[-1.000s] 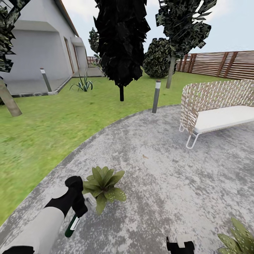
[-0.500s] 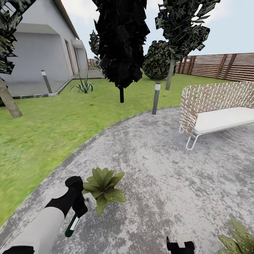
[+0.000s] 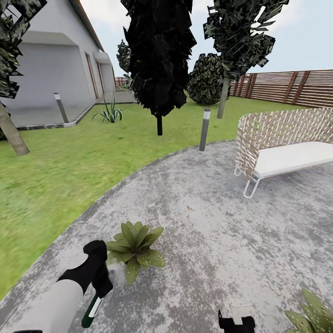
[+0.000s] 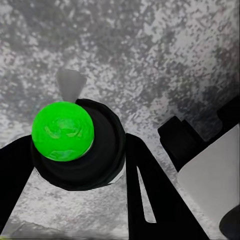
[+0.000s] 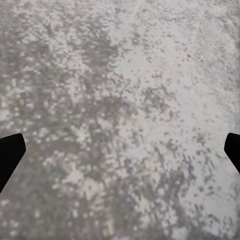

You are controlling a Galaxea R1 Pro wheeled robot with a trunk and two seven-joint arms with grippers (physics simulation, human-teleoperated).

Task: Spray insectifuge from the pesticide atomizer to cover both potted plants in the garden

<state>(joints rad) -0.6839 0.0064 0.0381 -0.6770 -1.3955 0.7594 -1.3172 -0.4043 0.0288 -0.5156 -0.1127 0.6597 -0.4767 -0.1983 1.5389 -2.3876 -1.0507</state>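
The pesticide atomizer [image 3: 91, 310], a slim dark-green bottle with a white label, hangs over the paving with my left gripper [image 3: 100, 283] shut on it. In the left wrist view the atomizer [image 4: 63, 131] shows end-on as a bright green disc in a black ring, between the black fingers [image 4: 145, 180]. One potted plant [image 3: 134, 246] sits just right of that gripper, with a faint whitish haze [image 3: 118, 273] at its near side. A second potted plant [image 3: 313, 314] sits at the lower right. My right gripper [image 3: 237, 320] is low over bare paving, and it is open [image 5: 120, 150].
Round grey paving [image 3: 222, 222] runs ahead, with lawn [image 3: 55, 175] to the left. A wicker sofa [image 3: 282, 143] stands at right, a bollard light [image 3: 205, 128] at the paving's far edge. A dark tree [image 3: 159, 60], a house [image 3: 51, 74] and a wooden fence [image 3: 291, 85] lie beyond.
My left arm has dropped slightly and pulled back, carrying the atomizer lower. A whitish blur now lies beside the near plant where a sharper pale shape showed.
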